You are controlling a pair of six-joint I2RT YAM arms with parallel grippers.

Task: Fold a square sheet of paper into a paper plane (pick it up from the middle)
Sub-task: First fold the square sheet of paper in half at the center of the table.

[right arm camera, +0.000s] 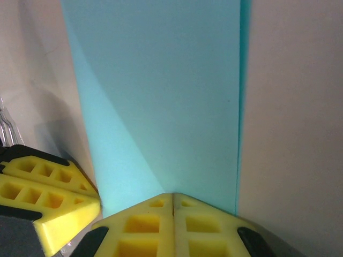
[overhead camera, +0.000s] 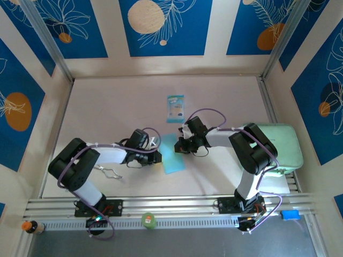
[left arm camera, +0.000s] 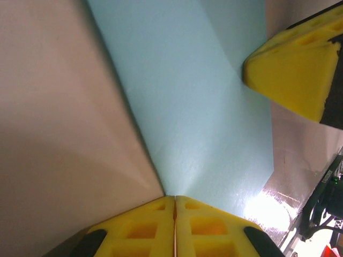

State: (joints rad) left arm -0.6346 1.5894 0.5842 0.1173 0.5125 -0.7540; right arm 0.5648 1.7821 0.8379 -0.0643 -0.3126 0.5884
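Cyan paper [overhead camera: 174, 159] lies with its long axis running near-to-far.

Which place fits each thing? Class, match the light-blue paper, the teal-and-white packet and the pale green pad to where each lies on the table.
Things:
1 light-blue paper
2 teal-and-white packet
3 pale green pad

Places:
A right edge of the table
B farther back than the paper, lying apart from it
C between the left tool and the right tool

Pairs: 1-C; 2-B; 3-A
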